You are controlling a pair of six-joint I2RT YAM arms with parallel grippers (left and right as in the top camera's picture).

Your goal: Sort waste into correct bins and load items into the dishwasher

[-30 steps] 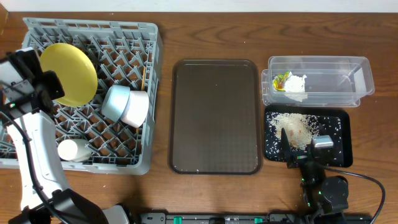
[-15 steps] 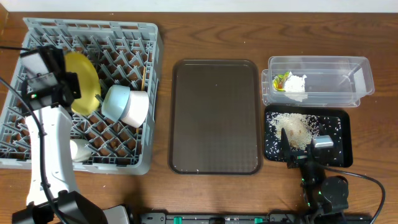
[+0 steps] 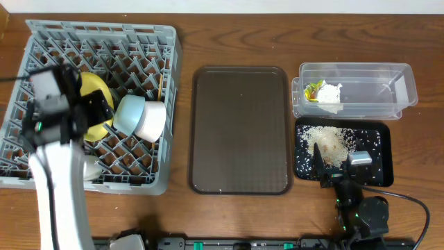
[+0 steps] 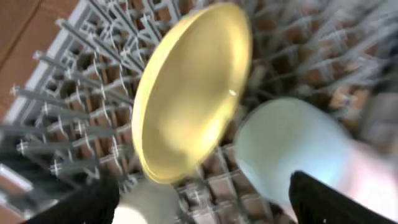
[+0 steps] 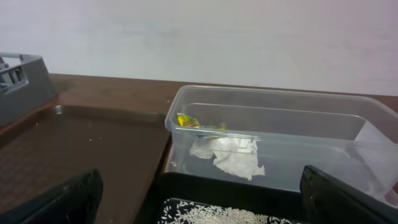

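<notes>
Left wrist | yellow plate (image 4: 193, 93) on edge in dish rack (image 4: 74, 102), dead ahead of left gripper (image 4: 205, 198) | jaws spread, gripping nothing (blurry, mind) | left arm (image 3: 52, 173) nearest

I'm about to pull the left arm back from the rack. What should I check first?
1. Round yellow plate standing tilted among the grey plastic dish rack pegs: ok.
2. Left pincer open, off the plate: ok.
3. Light blue bowl and white bowl in rack: ok.
4. Orange-and-green snack wrapper, crumpled white tissue in clear plastic tub: ok.
5. Whitish rice scraps in shallow black tray: ok.
6. Wooden chopsticks loaded: cannot tell.
</notes>
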